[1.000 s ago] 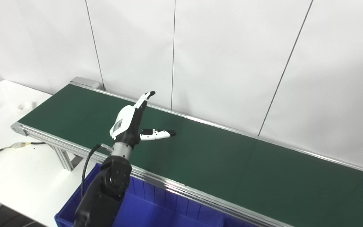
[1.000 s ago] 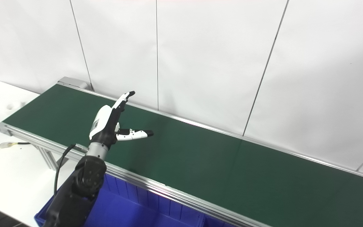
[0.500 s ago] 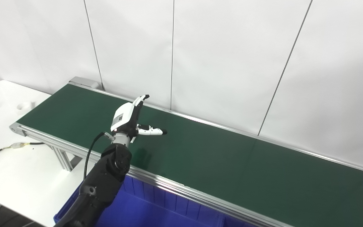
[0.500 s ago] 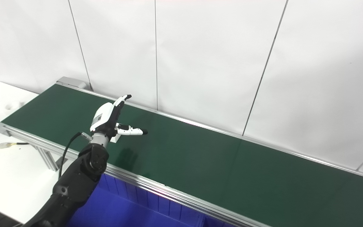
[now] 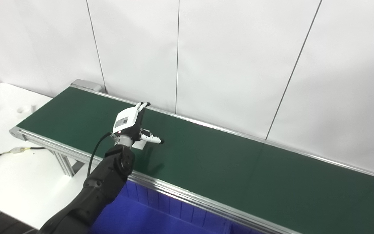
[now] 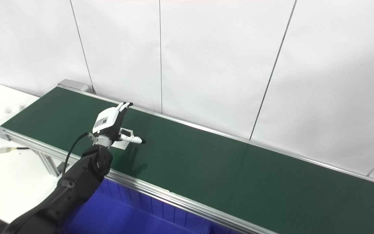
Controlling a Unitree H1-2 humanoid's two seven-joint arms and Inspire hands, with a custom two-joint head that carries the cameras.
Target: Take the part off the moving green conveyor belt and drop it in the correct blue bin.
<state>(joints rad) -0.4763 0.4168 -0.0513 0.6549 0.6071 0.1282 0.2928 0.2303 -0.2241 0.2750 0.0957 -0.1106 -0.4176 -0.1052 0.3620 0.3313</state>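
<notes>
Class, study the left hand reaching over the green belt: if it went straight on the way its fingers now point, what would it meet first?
The left hand points across the green belt toward the white wall. Probably the belt's far rail or wall; nothing else shows ahead, though height is unclear. The small white part lies under the hand.

Bright, even overhead light; the white wall [image 5: 232, 58] is nearly washed out. The left hand [image 5: 131, 125] casts a soft shadow toward 5 o'clock. Slightly soft focus throughout.
</notes>
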